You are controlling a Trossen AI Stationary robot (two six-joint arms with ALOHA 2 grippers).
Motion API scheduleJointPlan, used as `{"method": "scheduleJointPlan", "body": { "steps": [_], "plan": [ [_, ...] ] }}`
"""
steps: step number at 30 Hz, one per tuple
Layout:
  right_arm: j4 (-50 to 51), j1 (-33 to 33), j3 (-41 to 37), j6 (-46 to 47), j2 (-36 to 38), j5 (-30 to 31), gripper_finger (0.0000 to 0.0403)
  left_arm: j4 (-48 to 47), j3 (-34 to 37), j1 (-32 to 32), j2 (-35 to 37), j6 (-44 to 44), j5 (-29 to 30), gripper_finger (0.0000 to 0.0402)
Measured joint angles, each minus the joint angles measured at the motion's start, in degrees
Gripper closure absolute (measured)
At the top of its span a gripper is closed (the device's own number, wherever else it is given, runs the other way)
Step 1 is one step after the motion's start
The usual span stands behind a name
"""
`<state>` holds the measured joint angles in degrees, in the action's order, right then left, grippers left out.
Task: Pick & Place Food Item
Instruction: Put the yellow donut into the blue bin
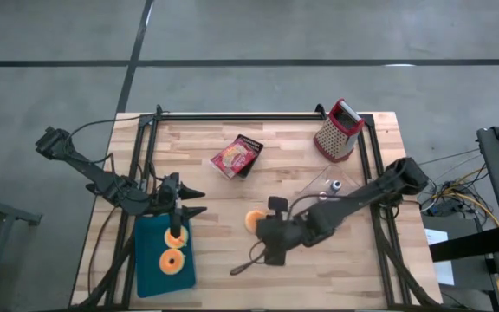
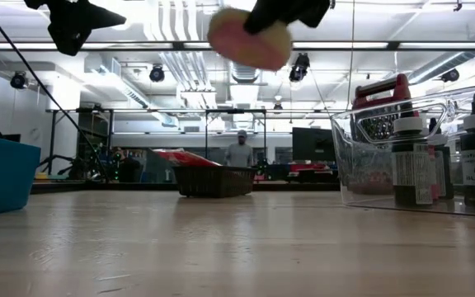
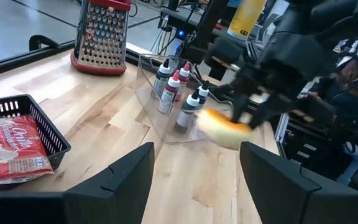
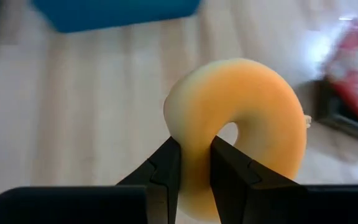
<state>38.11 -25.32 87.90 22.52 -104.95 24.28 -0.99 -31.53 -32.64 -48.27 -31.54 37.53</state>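
My right gripper (image 1: 267,229) is shut on an orange-yellow donut (image 4: 253,106), which it holds up over the middle of the table (image 1: 232,199). The low view shows the donut (image 2: 250,37) high above the tabletop. The left wrist view shows the donut (image 3: 224,127) in front of the dark right arm. My left gripper (image 3: 194,165) stands open and empty by the far end of a blue tray (image 1: 150,273) at the near left. Two more donuts (image 1: 172,261) lie flat in that tray. My right gripper pinches one side of the donut's ring (image 4: 194,149) between its two fingers. One finger is on the outer rim and the other is at the hole's edge. The fingers slant down from the table's right side. The donut stands on edge beyond the fingertips, lifted clear of the table.
A red-handled metal grater (image 1: 338,132) stands at the far right. A black basket with a red packet (image 1: 238,157) sits far of centre. A clear container of small bottles (image 1: 329,185) stands on the right, close to the right arm.
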Motion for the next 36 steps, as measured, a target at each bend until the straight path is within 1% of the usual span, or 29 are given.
{"method": "scheduleJointPlan", "body": {
  "steps": [2,4,6,18,20,24,26,32,34,36],
  "plan": [
    [-0.45,-0.79,0.00,-0.02,0.65,-2.44,0.0335,0.00,0.00,0.00,0.01,0.00,0.01,0.0158],
    [-1.82,-1.38,0.00,-0.36,0.77,-3.41,0.0335,0.02,0.00,-0.01,0.01,0.01,0.01,0.0158],
    [-2.66,-1.93,0.00,-1.17,0.77,-3.41,0.0335,-0.02,0.00,0.00,0.00,-0.01,0.01,0.0158],
    [-10.45,-3.22,-0.02,-15.59,0.74,-3.20,0.0335,-0.31,0.00,0.00,0.02,0.01,-0.27,0.0158],
    [-10.56,-3.19,-0.02,-15.93,0.74,-1.22,0.0335,-0.33,0.00,-0.02,0.00,0.00,-0.29,0.0158],
    [-10.54,-3.46,-0.02,-14.82,0.74,6.95,0.0335,-0.33,0.00,-0.01,0.02,0.01,-0.47,0.0158],
    [-10.49,-3.79,-0.02,-14.80,0.74,8.81,0.0335,-0.33,0.00,0.00,0.02,0.00,-0.46,0.0158],
    [-10.75,-5.34,-0.02,-14.75,0.48,10.56,0.0335,-0.33,0.00,-0.02,0.02,0.00,-0.47,0.0158],
    [-11.47,-5.85,-0.02,-15.08,0.20,10.01,0.0335,-0.33,0.00,0.00,0.02,0.01,-0.44,0.0158],
    [-13.02,-6.03,-0.02,-16.97,0.09,7.90,0.0335,-0.33,0.00,0.00,0.02,0.01,-0.44,0.0158]
  ]
}}
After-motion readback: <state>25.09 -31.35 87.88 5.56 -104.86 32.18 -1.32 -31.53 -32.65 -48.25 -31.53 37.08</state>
